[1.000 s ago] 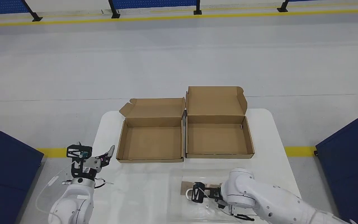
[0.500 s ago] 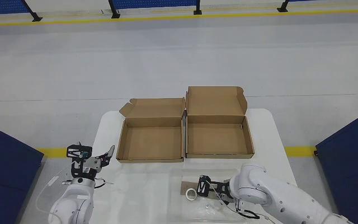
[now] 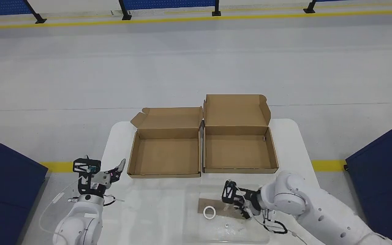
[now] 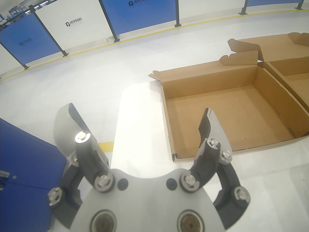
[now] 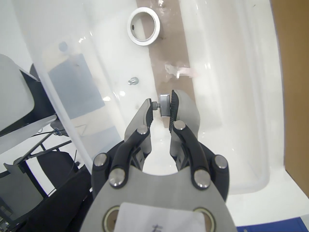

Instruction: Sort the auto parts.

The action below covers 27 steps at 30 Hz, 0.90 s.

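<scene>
Left gripper (image 4: pixel 138 113) hangs over the table's (image 3: pixel 153 196) front-left corner, fingers wide apart, empty. In the tray (image 3: pixel 191 229) at the front edge a ring (image 3: pixel 209 212) lies flat. Over the tray the right gripper (image 5: pixel 162 103) pinches a roller (image 5: pixel 165 108), axis running finger to finger; from the top view the roller is too small to tell.

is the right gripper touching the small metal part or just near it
Touching. The right wrist view shows the right gripper shut on the small metal part, one pad against each side.
</scene>
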### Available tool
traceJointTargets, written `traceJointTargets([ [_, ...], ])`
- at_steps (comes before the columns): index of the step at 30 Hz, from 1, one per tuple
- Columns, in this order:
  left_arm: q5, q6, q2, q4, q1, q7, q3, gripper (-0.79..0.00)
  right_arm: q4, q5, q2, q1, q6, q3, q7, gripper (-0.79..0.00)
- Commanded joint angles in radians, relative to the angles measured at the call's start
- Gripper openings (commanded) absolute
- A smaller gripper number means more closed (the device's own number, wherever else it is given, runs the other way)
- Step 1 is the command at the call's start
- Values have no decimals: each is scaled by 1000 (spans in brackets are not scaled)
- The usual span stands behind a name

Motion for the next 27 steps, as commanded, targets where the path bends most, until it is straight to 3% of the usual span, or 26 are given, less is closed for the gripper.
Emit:
traceJointTargets([
  [1,0,0,0,0,0,0,0,0,14,53,11,-20,-43,37,-27,-785],
  [9,0,0,0,0,0,0,0,0,68,227,46,-90,-208,140,-82,-785],
  [20,0,0,0,0,0,0,0,0,82,255,44,-100,-214,139,-117,-785],
  [27,0,0,0,0,0,0,0,0,223,540,53,-102,-429,176,-184,-785],
])
